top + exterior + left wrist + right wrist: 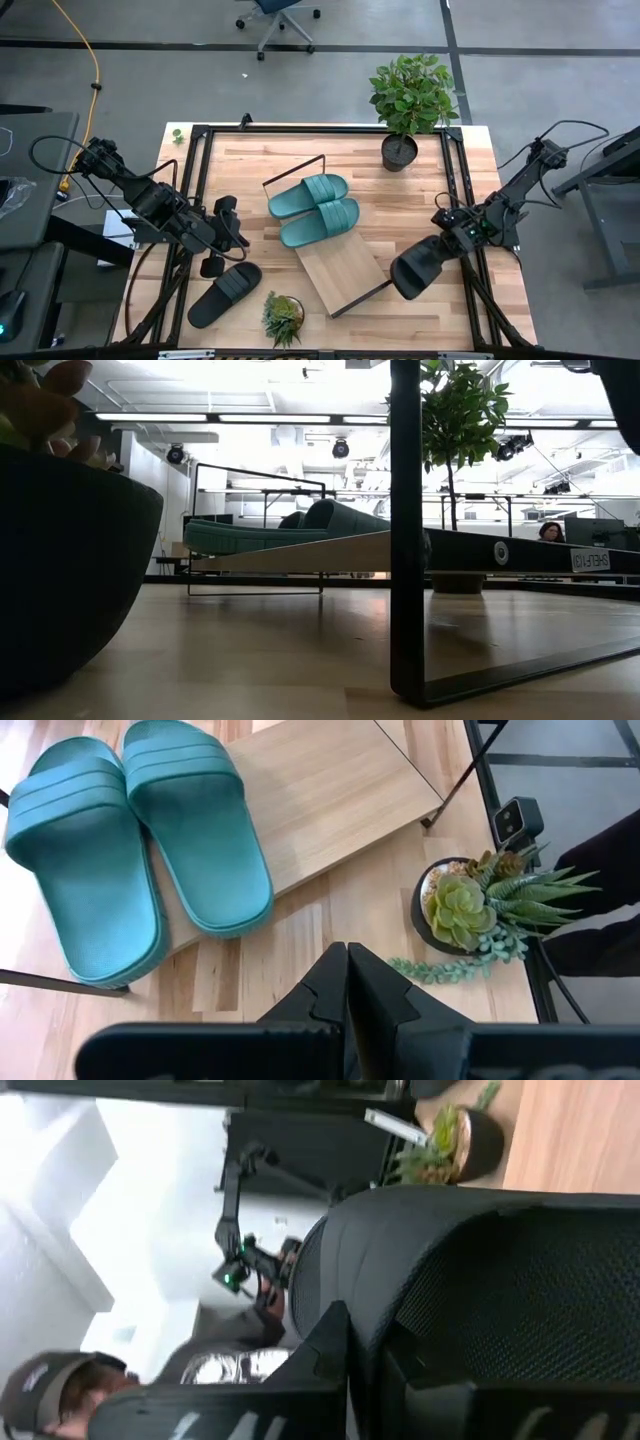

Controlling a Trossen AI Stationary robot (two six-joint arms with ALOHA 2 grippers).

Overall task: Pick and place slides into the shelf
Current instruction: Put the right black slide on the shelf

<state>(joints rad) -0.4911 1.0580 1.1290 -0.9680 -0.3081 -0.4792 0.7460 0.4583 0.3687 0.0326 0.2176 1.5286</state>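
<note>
High view: teal-green pair (315, 208) lies on the shelf (340, 268) at center. Right gripper (432, 255), at four o'clock, seemingly clenches a black slide (415, 268); it should land on the shelf's bare lower half. Left gripper (228, 232), clenched empty, hangs over the other black slide (224, 294) at seven o'clock, near the succulent (283, 317).

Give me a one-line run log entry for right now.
teal slides: both on shelf | right end effector: shut on black slide | left end effector: shut, empty | other black slide: on table
</note>
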